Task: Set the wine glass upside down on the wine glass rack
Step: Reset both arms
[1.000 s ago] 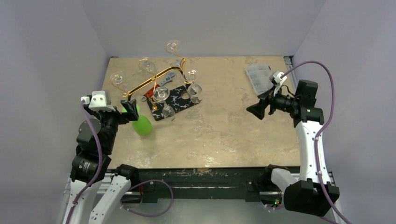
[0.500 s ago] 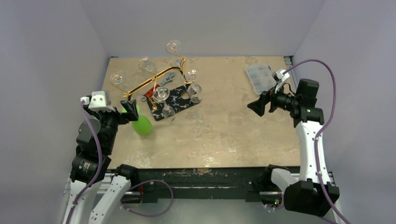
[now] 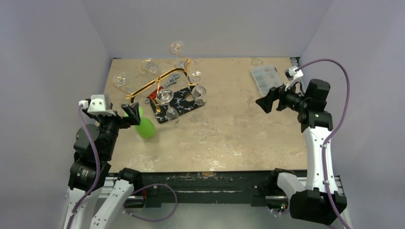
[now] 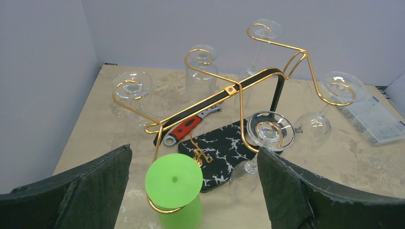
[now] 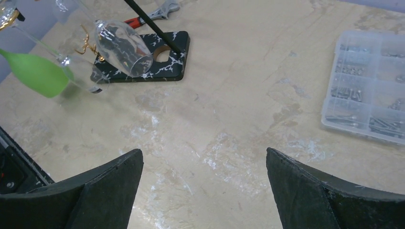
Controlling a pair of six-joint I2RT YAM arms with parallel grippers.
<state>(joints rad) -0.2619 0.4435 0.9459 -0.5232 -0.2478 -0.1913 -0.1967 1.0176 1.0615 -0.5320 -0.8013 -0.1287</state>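
Glossy gold wire wine glass rack (image 4: 231, 89); matt green wine glass (image 4: 174, 180); stone-look table (image 3: 229, 133).

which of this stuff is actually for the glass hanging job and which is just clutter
Job: wine glass rack; green wine glass hung upside down on it; clear wine glasses.
Lying about: red-handled wrench; clear parts box.

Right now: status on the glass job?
Left tool, right tool open, empty. Green glass hangs inverted in rack near loop. Nothing in the way.

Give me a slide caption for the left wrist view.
Green wine glass hangs upside down on the gold wine glass rack, ahead of the open left gripper.
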